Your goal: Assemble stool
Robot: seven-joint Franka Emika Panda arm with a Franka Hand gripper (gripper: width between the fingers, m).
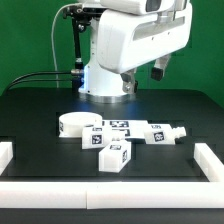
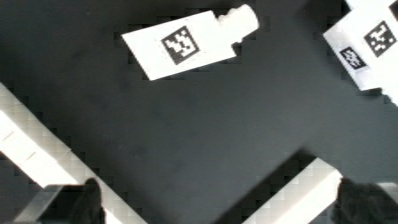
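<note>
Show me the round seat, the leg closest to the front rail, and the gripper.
round seat (image 1: 73, 121): exterior view, on its flat top.
closest leg (image 1: 115, 156): exterior view, on its tagged face.
gripper (image 1: 159, 74): exterior view, between its fingertips.

Wall (image 1: 30, 40): plain green, fills bg behind table.
Table (image 1: 40, 115): black top, faint sheen.
Rails (image 1: 100, 192): white, along front edge + both sides.
Light: even, soft, from above.

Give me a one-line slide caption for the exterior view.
Open gripper raised clear of the round seat and tagged legs lying loose on the black table.
</note>
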